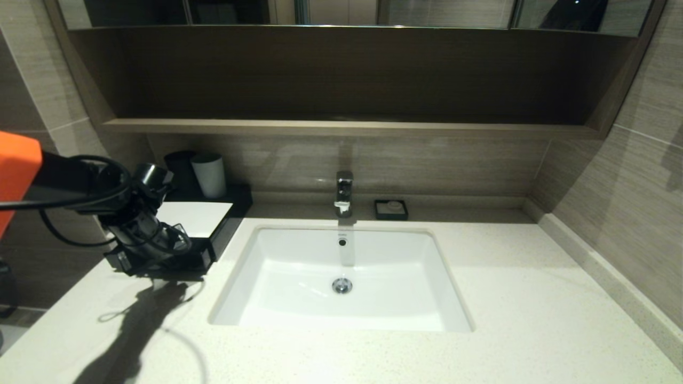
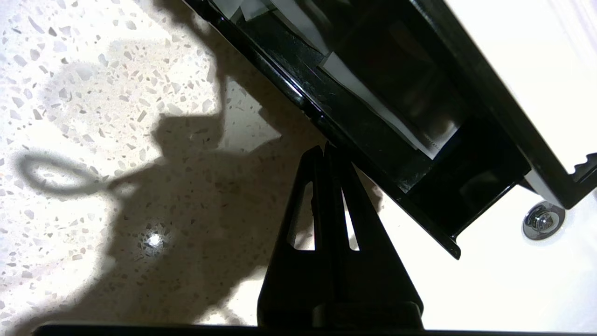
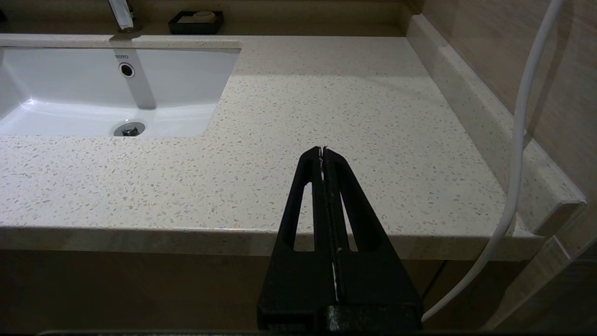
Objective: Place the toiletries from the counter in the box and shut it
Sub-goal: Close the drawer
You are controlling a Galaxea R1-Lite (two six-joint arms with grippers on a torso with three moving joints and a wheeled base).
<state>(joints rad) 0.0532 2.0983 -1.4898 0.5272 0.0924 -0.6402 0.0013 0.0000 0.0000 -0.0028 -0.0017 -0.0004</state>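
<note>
The black box (image 1: 195,217) with a white top panel stands on the counter (image 1: 507,298), left of the sink. Its front drawer (image 1: 201,257) is pulled out. In the left wrist view the drawer (image 2: 373,182) holds clear packets with white contents (image 2: 378,107); no green label shows. My left gripper (image 2: 325,148) is shut and empty, its tips at the drawer's front wall. In the head view my left gripper (image 1: 181,249) is over the drawer. My right gripper (image 3: 322,149) is shut and empty above the counter's (image 3: 326,102) front right edge, out of the head view. No toiletries lie on the counter.
The white sink basin (image 1: 341,277) with a faucet (image 1: 344,193) is in the middle. A grey cup (image 1: 209,175) and a dark cup (image 1: 180,168) stand behind the box. A small black square dish (image 1: 391,209) sits at the back. A white cable (image 3: 517,140) hangs by the right wall.
</note>
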